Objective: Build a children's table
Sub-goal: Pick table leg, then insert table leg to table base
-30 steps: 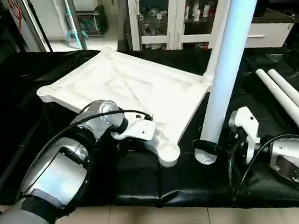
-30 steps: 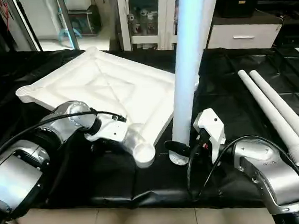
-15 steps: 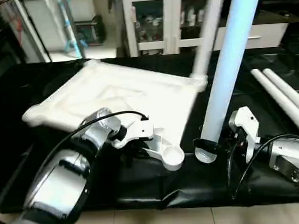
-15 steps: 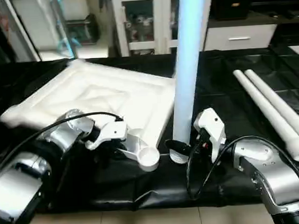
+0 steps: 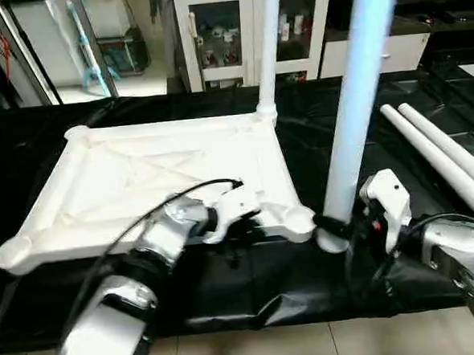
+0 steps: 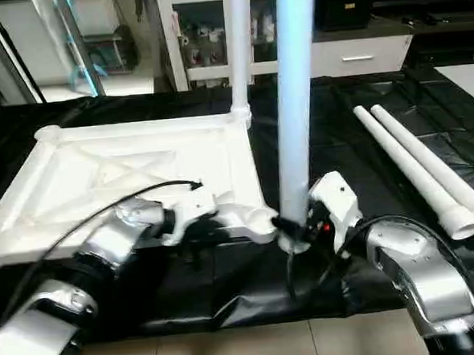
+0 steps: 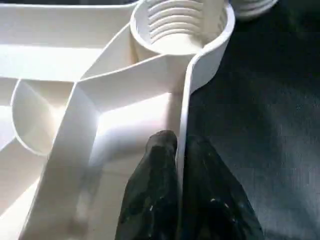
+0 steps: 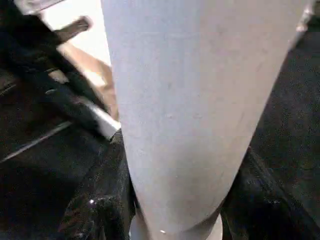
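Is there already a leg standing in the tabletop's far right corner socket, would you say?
Yes, a white leg stands upright in the far right corner socket of the tabletop.

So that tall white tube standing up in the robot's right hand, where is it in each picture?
Left eye: held leg, right of centre.
Right eye: centre.
Left wrist: its ribbed end at the top edge.
Right wrist: close up, centre.
Shared landmark: empty corner socket beside its foot.
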Robot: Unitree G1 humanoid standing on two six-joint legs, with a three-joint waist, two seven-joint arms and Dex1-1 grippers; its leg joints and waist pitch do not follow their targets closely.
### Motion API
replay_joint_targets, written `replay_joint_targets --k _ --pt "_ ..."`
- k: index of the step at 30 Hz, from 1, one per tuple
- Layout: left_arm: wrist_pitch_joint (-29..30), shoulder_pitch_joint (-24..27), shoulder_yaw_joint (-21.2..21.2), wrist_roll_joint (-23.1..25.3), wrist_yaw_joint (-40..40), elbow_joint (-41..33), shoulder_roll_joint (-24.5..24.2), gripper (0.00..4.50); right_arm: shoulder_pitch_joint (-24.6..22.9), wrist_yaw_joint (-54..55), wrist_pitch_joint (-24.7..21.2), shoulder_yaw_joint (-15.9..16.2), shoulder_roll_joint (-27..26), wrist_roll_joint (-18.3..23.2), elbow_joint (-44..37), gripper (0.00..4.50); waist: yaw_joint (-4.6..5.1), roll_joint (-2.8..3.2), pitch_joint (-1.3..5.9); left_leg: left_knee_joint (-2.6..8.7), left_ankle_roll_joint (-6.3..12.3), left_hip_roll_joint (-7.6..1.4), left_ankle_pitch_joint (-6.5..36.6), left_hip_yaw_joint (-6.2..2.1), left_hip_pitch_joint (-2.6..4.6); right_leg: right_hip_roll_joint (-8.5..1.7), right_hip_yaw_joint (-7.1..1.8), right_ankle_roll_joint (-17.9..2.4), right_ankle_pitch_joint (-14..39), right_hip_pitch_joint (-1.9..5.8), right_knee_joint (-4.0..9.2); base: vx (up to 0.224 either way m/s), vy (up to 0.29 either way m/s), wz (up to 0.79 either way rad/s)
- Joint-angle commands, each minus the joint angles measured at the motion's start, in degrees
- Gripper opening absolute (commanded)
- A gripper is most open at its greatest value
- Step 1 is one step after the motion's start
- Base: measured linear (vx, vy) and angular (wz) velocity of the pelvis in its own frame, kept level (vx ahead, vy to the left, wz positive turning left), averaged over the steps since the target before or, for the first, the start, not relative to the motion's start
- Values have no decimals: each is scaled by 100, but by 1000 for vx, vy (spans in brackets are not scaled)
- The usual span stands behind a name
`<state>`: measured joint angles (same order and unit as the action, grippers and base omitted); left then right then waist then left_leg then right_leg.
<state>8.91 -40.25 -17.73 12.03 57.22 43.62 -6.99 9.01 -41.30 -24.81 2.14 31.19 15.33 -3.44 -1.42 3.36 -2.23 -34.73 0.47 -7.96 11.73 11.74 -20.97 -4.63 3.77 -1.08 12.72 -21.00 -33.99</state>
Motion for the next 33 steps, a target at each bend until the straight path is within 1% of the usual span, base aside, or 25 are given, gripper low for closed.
replay_joint_targets --k 1,2,3,4,6,8,9,10,11,12,13,14,16,17,18,19,20,21,22,23,24,28,29,30,33 --pt "639 259 220 -175 -531 -32 100 6 126 212 -101 -197 -79 48 32 189 7 -216 221 551 99 -611 1702 -365 92 -588 -337 -986 1751 81 507 0 0 0" --pt "690 271 237 -180 -592 -77 130 6 142 261 -89 -228 -121 66 33 189 7 -215 223 544 127 -601 1642 -359 83 -589 -336 -1013 1665 85 507 0 0 0" --pt "664 313 215 -155 -619 -157 142 4 169 348 -107 -291 -201 121 21 189 14 -228 238 533 198 -594 1497 -347 66 -588 -330 -1064 1437 109 486 0 0 0" --pt "634 334 191 -130 -617 -193 136 2 181 389 -142 -323 -235 153 15 189 19 -246 232 524 303 -580 1421 -334 50 -598 -328 -1079 1377 114 492 0 0 0" --pt "309 405 135 -89 -626 -270 101 2 240 513 -184 -428 -351 243 40 189 34 -258 243 500 411 -567 1349 -330 44 -611 -322 -1053 1503 109 506 0 0 0" --pt "225 421 115 -72 -621 -289 81 2 257 539 -192 -458 -381 271 51 189 44 -253 252 491 453 -559 1269 -327 29 -612 -320 -1034 1500 111 502 0 0 0" --pt "-43 469 40 3 -555 -400 -34 31 349 599 -216 -638 -507 449 116 189 52 -243 259 490 497 -573 1211 -327 36 -597 -317 -1043 1439 92 494 0 0 0" --pt "-49 469 40 6 -551 -411 -44 49 360 599 -222 -656 -518 468 123 189 68 -246 257 489 507 -564 1200 -320 10 -592 -315 -1061 1430 97 490 0 0 0" --pt "37 489 61 -36 -517 -547 -79 49 378 570 -231 -724 -537 555 118 189 62 -247 258 485 507 -565 1204 -313 22 -591 -315 -1064 1439 87 495 0 0 0" --pt "90 505 73 -72 -492 -639 -101 64 381 551 -232 -755 -545 598 106 189 68 -246 263 479 513 -569 1158 -309 13 -597 -320 -1106 1347 94 473 0 0 0" --pt "74 512 91 -89 -518 -692 -112 72 382 539 -254 -798 -558 654 92 189 59 -228 266 478 518 -574 1110 -305 20 -589 -318 -1142 1269 83 468 0 0 0" --pt "49 519 112 -108 -552 -752 -125 82 382 527 -280 -850 -575 720 76 189 59 -228 266 478 518 -574 1110 -305 20 -589 -318 -1142 1269 83 468 0 0 0" --pt "-26 527 182 -138 -681 -833 -143 98 344 440 -384 -991 -592 926 -2 189 52 -217 283 465 589 -580 973 -299 6 -577 -313 -1235 954 91 428 0 0 0" --pt "-91 550 206 -205 -597 -887 -157 98 308 384 -414 -1021 -567 977 -56 189 46 -191 285 468 588 -585 944 -305 8 -575 -310 -1252 893 94 418 0 0 0" --pt "-198 581 201 -299 -389 -950 -203 98 270 301 -465 -1056 -522 1065 -119 189 40 -162 292 474 573 -601 906 -303 31 -556 -305 -1312 680 81 398 0 0 0" --pt "-246 582 174 -328 -254 -952 -237 98 262 253 -484 -1069 -496 1104 -136 189 37 -174 298 471 579 -601 865 -303 29 -556 -302 -1330 569 88 390 0 0 0" --pt "-246 582 174 -328 -254 -952 -237 98 262 253 -484 -1069 -496 1104 -136 189 34 -165 303 467 593 -598 804 -300 23 -557 -305 -1344 450 92 377 0 0 0" --pt "-280 537 120 -328 -107 -880 -291 98 264 152 -518 -1093 -435 1173 -153 189 38 -171 312 459 645 -597 651 -300 20 -548 -299 -1377 176 94 343 0 0 0" --pt "-288 514 103 -333 -72 -847 -310 98 269 114 -527 -1095 -407 1204 -157 189 36 -151 314 448 678 -588 639 -287 30 -548 -297 -1429 23 88 331 0 0 0" --pt "-291 478 98 -335 -54 -790 -323 98 270 74 -541 -1095 -379 1234 -168 189 33 -160 310 442 691 -584 663 -282 25 -560 -302 -1449 0 97 334 0 0 0" --pt "-254 370 99 -348 6 -615 -341 98 261 -16 -576 -1101 -309 1295 -218 189 9 -170 299 435 665 -572 767 -271 15 -586 -306 -1462 149 112 356 0 0 0" --pt "-174 275 29 -378 183 -439 -413 98 251 -101 -645 -1109 -243 1373 -279 189 -13 -173 288 451 560 -579 886 -284 22 -576 -304 -1404 479 112 378 0 0 0" --pt "-212 255 -4 -382 261 -359 -452 98 251 -117 -644 -1097 -225 1362 -284 189 -21 -138 293 456 533 -586 882 -294 31 -575 -302 -1402 476 110 371 0 0 0" --pt "-307 220 -45 -348 298 -226 -498 98 259 -132 -629 -1080 -209 1340 -280 189 -8 -150 298 460 501 -583 898 -288 41 -555 -300 -1408 392 100 366 0 0 0" --pt "-367 184 -72 -296 301 -118 -520 98 289 -136 -616 -1082 -198 1355 -257 189 -10 -141 293 458 478 -582 946 -284 36 -572 -303 -1443 365 108 368 0 0 0"
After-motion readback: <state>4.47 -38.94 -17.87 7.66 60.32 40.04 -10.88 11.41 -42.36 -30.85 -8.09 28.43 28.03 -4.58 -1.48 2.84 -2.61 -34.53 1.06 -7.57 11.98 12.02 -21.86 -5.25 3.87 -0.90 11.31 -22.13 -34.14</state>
